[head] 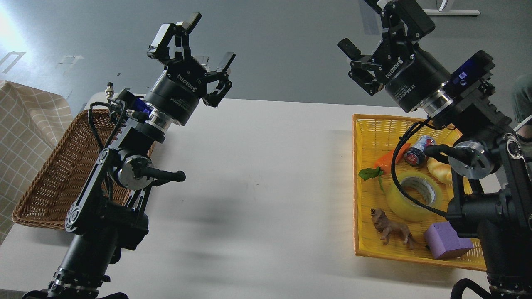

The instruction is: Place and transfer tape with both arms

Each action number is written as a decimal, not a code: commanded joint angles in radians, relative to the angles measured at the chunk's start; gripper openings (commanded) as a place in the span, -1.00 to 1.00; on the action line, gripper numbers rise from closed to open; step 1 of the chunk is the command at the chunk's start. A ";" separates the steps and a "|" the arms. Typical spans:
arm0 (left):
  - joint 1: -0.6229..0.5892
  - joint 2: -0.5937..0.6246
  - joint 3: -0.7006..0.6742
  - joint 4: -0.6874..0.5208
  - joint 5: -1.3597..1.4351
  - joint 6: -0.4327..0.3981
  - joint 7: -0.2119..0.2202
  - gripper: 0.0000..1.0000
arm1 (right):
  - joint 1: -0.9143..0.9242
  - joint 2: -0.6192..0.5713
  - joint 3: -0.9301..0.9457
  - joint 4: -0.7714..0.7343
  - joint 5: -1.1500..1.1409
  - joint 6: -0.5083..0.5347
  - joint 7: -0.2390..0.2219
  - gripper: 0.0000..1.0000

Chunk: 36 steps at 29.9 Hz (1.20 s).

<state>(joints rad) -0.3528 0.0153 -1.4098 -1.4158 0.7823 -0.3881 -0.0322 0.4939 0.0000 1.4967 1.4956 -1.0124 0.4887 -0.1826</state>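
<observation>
In the yellow woven plastic tray [360, 182] on the right, nearest lie a purple block [447, 246] and a brown toy lion [390, 229]. Behind them sits the translucent yellow tape roll [409, 207], a black cable crossing it, then a toy carrot [388, 160] and a small can [417, 151]. A brown wicker basket [54, 182] stands far left. Above, the left gripper [195, 52] and the right gripper [374, 39] both hang with fingers spread, empty.

"ROBOTIQ" on both wrists [176, 97]
</observation>
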 commanded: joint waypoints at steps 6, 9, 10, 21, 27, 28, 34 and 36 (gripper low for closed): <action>0.002 -0.008 -0.002 0.000 0.000 0.005 0.000 0.96 | 0.002 0.000 0.000 0.000 0.000 0.000 -0.005 1.00; 0.000 -0.015 -0.002 0.000 0.000 0.005 0.000 0.96 | 0.002 0.000 0.000 -0.001 0.000 0.000 -0.008 1.00; 0.000 -0.015 -0.002 0.000 0.000 0.005 0.000 0.96 | 0.002 0.000 0.000 -0.001 -0.002 0.000 -0.008 1.00; 0.000 -0.015 0.000 0.000 0.000 -0.002 0.000 0.96 | 0.002 0.000 0.000 -0.009 -0.002 -0.004 -0.008 1.00; 0.000 -0.015 0.000 0.000 0.000 -0.003 0.000 0.96 | -0.003 0.000 -0.013 -0.009 -0.006 -0.062 -0.011 1.00; 0.000 -0.015 0.000 0.000 0.000 -0.003 0.000 0.96 | -0.003 0.000 -0.013 -0.011 -0.006 -0.064 -0.011 1.00; 0.003 -0.015 0.002 0.000 0.000 -0.003 0.000 0.96 | 0.003 0.000 -0.010 -0.005 -0.002 -0.058 -0.011 1.00; 0.003 -0.015 0.002 0.000 0.000 -0.003 0.000 0.96 | 0.003 0.000 -0.010 -0.005 -0.002 -0.056 -0.009 1.00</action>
<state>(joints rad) -0.3505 0.0000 -1.4082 -1.4158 0.7823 -0.3912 -0.0322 0.4957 0.0000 1.4867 1.4905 -1.0141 0.4302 -0.1930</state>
